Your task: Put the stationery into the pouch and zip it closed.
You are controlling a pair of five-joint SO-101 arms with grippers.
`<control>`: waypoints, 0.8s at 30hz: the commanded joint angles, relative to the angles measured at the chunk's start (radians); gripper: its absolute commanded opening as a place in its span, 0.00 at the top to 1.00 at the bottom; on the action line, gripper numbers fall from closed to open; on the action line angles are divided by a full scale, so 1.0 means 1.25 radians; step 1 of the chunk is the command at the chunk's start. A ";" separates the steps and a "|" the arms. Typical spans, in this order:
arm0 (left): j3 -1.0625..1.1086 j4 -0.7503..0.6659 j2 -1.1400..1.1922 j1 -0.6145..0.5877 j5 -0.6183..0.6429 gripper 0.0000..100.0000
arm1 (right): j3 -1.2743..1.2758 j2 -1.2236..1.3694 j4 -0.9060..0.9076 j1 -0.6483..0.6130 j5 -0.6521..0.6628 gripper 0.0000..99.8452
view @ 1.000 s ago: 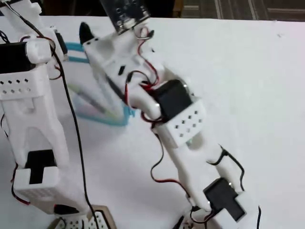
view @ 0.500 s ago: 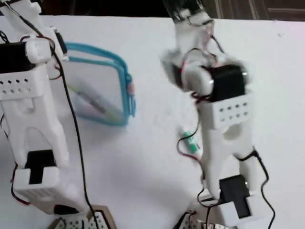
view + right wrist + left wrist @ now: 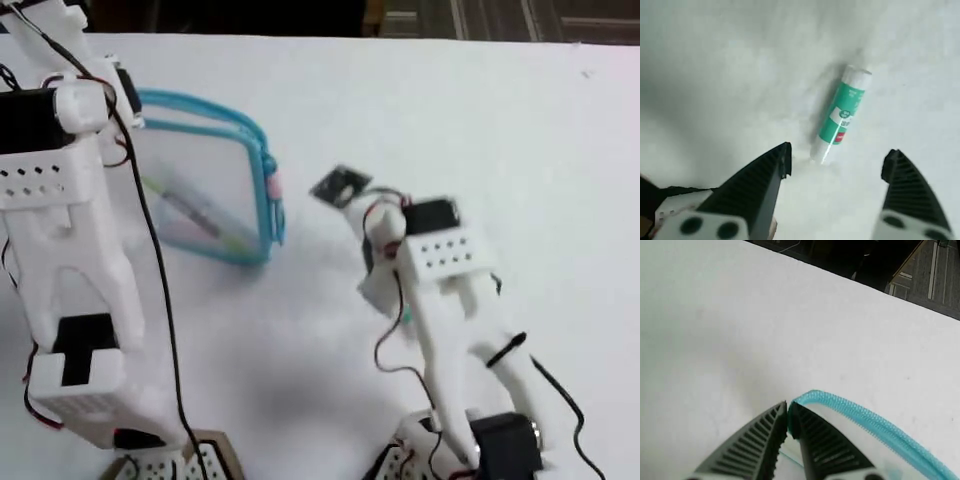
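Swinging away from the pouch point(image 3: 266, 215), the right arm point(image 3: 440, 300) had gone out over the white table point(image 3: 520, 150) and then folded down low. The left arm point(image 3: 60, 250) had not moved at all, and the pouch lay in the same spot beside it. The pouch was clear with a blue edge, and it lay flat, with a few pens point(image 3: 190, 212) showing inside it. The left gripper point(image 3: 789, 409) had its jaws pressed together on a corner of that blue edge, so it looked like it was holding the pouch steady. The right gripper point(image 3: 837, 155) hung over a green and white glue stick point(image 3: 840, 117) with its jaws wide apart and nothing in them. The glue stick lay on the table, well apart from the pouch. So the arm seemed to be done at the pouch and ready to grab the glue stick. It was not packed yet, so the zip likely had to wait.
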 commanded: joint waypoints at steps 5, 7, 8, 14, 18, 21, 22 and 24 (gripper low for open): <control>0.023 -0.001 0.003 -0.001 0.004 0.98 | 0.182 -0.036 -0.256 0.021 -0.066 0.76; 0.023 -0.001 0.003 0.001 0.005 0.98 | 0.190 -0.035 -0.306 0.018 -0.124 0.80; 0.025 -0.001 0.003 0.002 0.007 0.98 | 0.193 -0.035 -0.327 0.015 -0.153 0.82; 0.025 0.002 0.003 0.001 0.007 0.98 | 0.239 -0.034 -0.400 0.021 -0.201 0.86; 0.025 0.004 0.003 -0.001 0.006 0.98 | 0.270 0.019 -0.441 0.021 -0.201 0.86; 0.025 0.005 0.003 0.001 0.006 0.98 | 0.266 0.080 -0.450 0.021 -0.201 0.86; 0.025 0.005 0.003 -0.001 0.006 0.98 | 0.259 0.100 -0.450 0.021 -0.201 0.86; 0.025 0.005 0.002 -0.003 0.005 0.98 | 0.242 0.123 -0.445 0.021 -0.201 0.86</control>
